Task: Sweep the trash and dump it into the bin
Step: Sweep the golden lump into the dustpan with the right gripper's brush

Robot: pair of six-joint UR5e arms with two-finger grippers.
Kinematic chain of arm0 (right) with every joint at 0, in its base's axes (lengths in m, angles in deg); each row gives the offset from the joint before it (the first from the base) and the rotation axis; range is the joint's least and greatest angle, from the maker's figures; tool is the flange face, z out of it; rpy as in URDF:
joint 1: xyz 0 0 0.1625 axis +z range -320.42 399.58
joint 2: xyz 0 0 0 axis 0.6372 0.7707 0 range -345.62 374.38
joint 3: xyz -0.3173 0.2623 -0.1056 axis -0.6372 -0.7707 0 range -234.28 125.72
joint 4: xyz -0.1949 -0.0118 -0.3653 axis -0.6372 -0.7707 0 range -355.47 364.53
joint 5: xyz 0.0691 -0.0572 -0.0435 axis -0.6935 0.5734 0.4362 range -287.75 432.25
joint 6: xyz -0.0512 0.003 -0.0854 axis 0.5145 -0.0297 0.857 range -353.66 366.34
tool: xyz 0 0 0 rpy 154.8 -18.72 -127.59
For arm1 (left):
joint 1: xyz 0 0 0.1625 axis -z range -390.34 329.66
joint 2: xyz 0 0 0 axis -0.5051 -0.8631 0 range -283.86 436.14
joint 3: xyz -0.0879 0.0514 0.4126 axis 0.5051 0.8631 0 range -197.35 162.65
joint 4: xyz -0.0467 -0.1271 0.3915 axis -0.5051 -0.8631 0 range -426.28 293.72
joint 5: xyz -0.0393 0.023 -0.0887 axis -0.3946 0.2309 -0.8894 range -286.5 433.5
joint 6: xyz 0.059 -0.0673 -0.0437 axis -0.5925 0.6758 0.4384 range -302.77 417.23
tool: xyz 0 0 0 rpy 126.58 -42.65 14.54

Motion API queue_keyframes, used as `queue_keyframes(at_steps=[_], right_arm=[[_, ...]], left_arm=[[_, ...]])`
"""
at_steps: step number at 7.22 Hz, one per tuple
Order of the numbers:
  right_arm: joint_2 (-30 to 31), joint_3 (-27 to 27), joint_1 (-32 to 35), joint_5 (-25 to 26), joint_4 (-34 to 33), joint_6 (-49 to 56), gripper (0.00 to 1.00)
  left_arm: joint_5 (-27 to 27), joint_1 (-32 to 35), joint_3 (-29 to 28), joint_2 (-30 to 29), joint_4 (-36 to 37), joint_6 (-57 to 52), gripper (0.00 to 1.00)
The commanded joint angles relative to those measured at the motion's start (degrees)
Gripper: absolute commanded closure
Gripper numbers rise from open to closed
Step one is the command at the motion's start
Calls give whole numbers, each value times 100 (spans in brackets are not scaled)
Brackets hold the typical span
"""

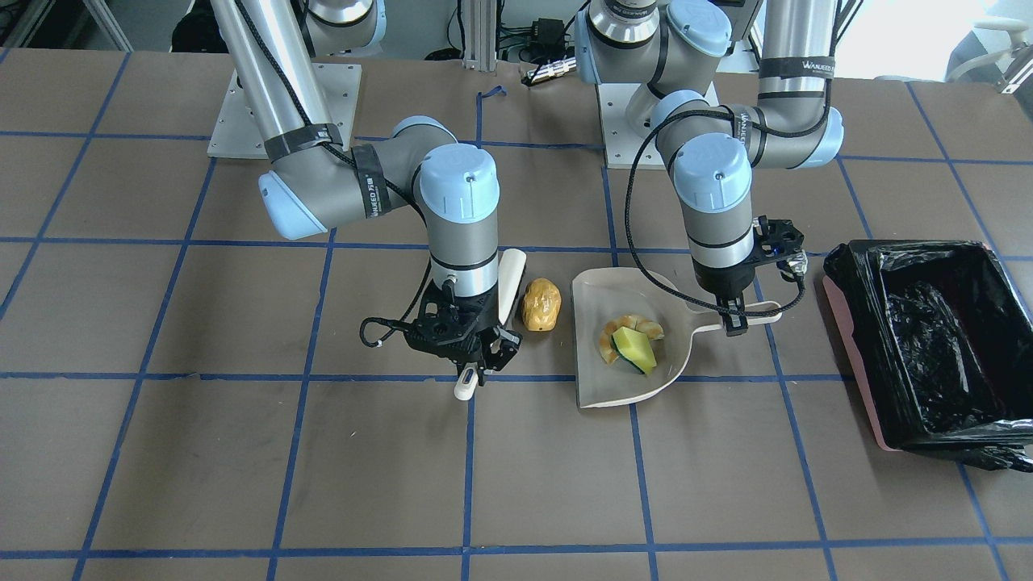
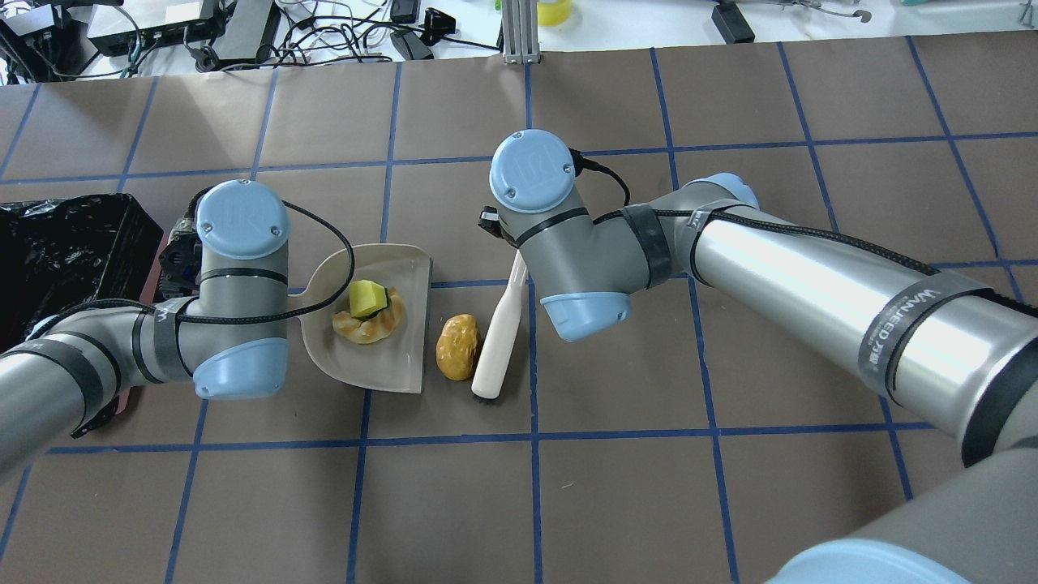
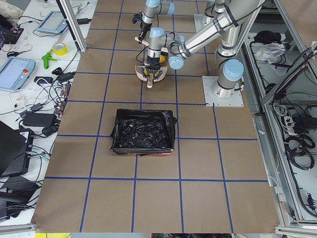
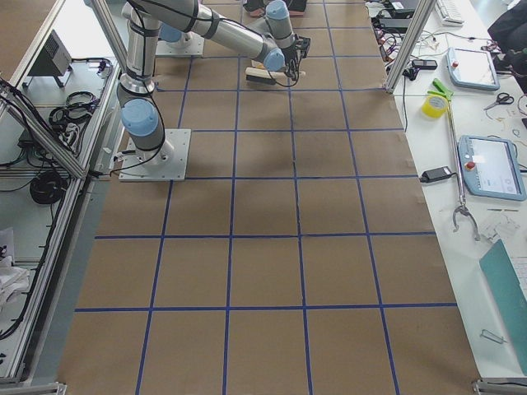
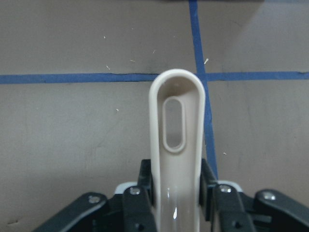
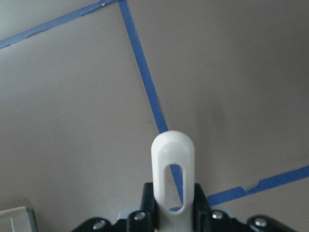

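Observation:
A beige dustpan (image 1: 613, 394) lies on the table with a tan croissant (image 1: 648, 326) and a yellow-green wedge (image 1: 634, 347) in it. My left gripper (image 1: 734, 316) is shut on the dustpan's handle (image 5: 176, 145). A golden-brown potato lump (image 2: 458, 346) lies on the table between the dustpan's open edge (image 2: 423, 324) and the cream brush (image 2: 496, 341). My right gripper (image 1: 483, 359) is shut on the brush handle (image 6: 173, 159); the brush stands right beside the potato. The bin (image 1: 857, 379), pink with a black bag, stands beyond the left arm (image 2: 81, 235).
The table is brown paper with blue tape lines (image 1: 468, 476). Both arm bases (image 1: 282, 105) stand at the robot's edge of the table. Cables and devices (image 2: 243, 32) lie beyond the far edge. The bin also shows in the exterior left view (image 3: 143, 130).

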Motion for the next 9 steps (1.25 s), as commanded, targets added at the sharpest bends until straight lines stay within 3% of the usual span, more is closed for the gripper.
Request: queue_keyframes(at_steps=[1,6,9], right_arm=[[-342,-353,121,6,-6,-201,100],[-906,-1548,542,6,547,-1062,100],[-1046,-1602,771,6,557,-1685,100]], left_arm=[[7,0,0,-41,0,16,100],[-11,0,-18,-41,0,-1,100],[-28,0,-36,-41,0,8,100]])
